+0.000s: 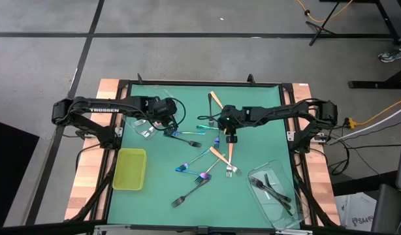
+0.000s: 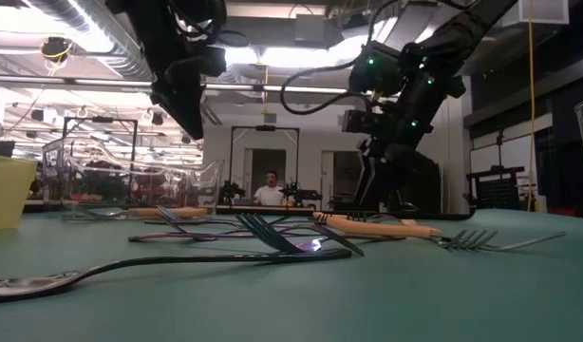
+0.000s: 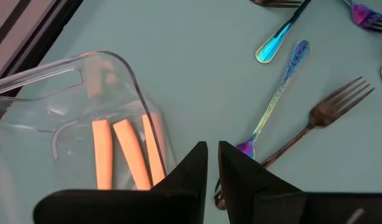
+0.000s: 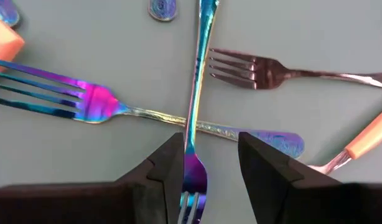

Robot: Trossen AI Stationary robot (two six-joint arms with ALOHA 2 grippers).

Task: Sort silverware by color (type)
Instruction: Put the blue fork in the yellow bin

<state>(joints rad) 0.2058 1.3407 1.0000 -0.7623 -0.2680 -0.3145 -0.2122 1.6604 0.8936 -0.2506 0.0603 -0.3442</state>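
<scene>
From above, the green table [image 1: 270, 139] carries a scatter of silverware [image 1: 204, 153] across its middle, forks with orange handles, dark ones and iridescent ones lying loose and partly crossed. A clear tub [image 1: 143, 126] sits near the left gripper [image 1: 168, 124], a yellow-green tray [image 1: 130, 168] lies nearer the front on the left side, and a second clear tub [image 1: 279, 192] at the front right holds a few dark forks [image 1: 271, 188]. The right gripper [image 1: 230, 138] hangs over the middle of the scatter. At table height, forks lie flat across the foreground, an orange-handled one [image 2: 377, 226] just behind a dark one [image 2: 168, 269], with the tray's wall [image 2: 7, 195] at the left edge and a person [image 2: 269, 190] far off in the room. The left wrist view shows the clear tub [image 3: 73, 124] holding three orange handles [image 3: 129, 152] side by side; the left gripper [image 3: 213, 165] stands beside its wall with fingers nearly together, nothing between them. The right wrist view shows the right gripper [image 4: 209, 165] with fingers apart on either side of an iridescent fork [image 4: 194, 124], which crosses over another iridescent fork [image 4: 85, 99]; whether the fingers touch it cannot be told.
</scene>
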